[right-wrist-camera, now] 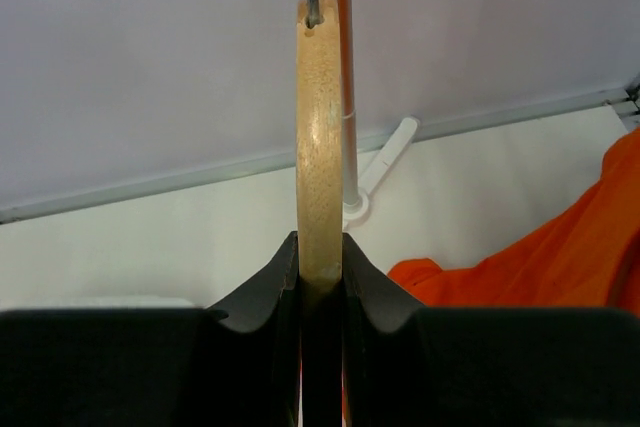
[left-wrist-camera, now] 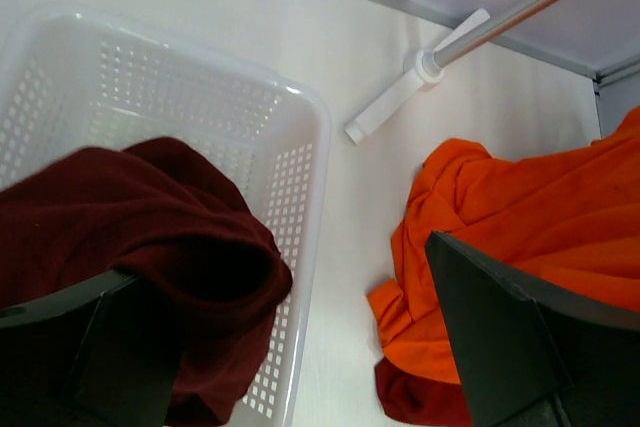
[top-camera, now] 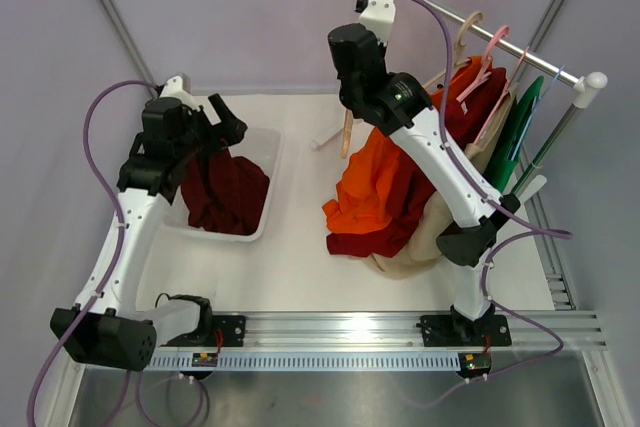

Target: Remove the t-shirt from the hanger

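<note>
Lavender walls back a white desk (top-camera: 300,277) with a garment rail (top-camera: 480,32) at far right. Right fingers (right-wrist-camera: 262,297) are clamped on the lower edge of the wooden hanger (right-wrist-camera: 319,127), seen edge-on with its metal hook above. Left fingers (left-wrist-camera: 520,337) stand wide apart, holding nothing, above the white basket (left-wrist-camera: 300,177) containing a dark red garment (left-wrist-camera: 150,217). The orange t-shirt (top-camera: 372,192) slumps from beside the hanger onto the desk, right of the basket. Whether any part is looped on the hanger cannot be determined.

Hazards:
1. Slip. The grip bears on a narrow, smooth wooden edge, so a sideways pull could twist the hanger out.
2. Snag. If a neck or sleeve is caught, lifting would drag the t-shirt, along with the maroon cloth (top-camera: 350,244) and beige cloth (top-camera: 405,265) under it.
3. Rail disturbance. The right arm works close to the pink hanger (top-camera: 487,57) and blue hanger (top-camera: 520,117), and contact could unhook them.

Markings: no brand, label or writing is legible in any view.
</note>
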